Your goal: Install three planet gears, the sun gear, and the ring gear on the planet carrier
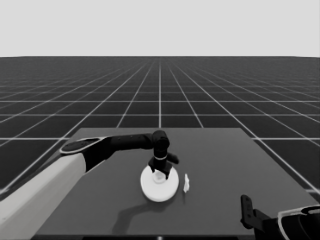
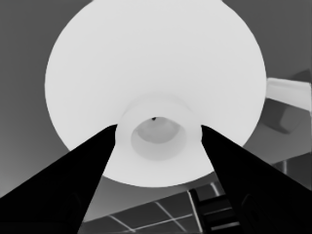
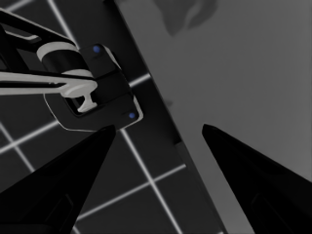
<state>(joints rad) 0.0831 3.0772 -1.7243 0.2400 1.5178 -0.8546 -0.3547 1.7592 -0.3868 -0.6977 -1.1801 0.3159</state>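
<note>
Visible in the head view: one large white disc, the larger round part [image 1: 159,186], flat mid-desk, and one thin white piece [image 1: 186,183] just beside it to the right. No separate gears or smaller round part on show. Left claw [image 1: 159,172] down over the disc's centre. Only in the left wrist view: fingers [image 2: 83,170] pinching the raised hub [image 2: 158,134] around the central hole. Right claw [image 3: 158,127] parked at the lower right corner, spread wide over the desk [image 1: 225,165] edge, dark machinery with blue lights nearby. Dark desk, gridded floor [image 1: 160,90], pale band above.
</note>
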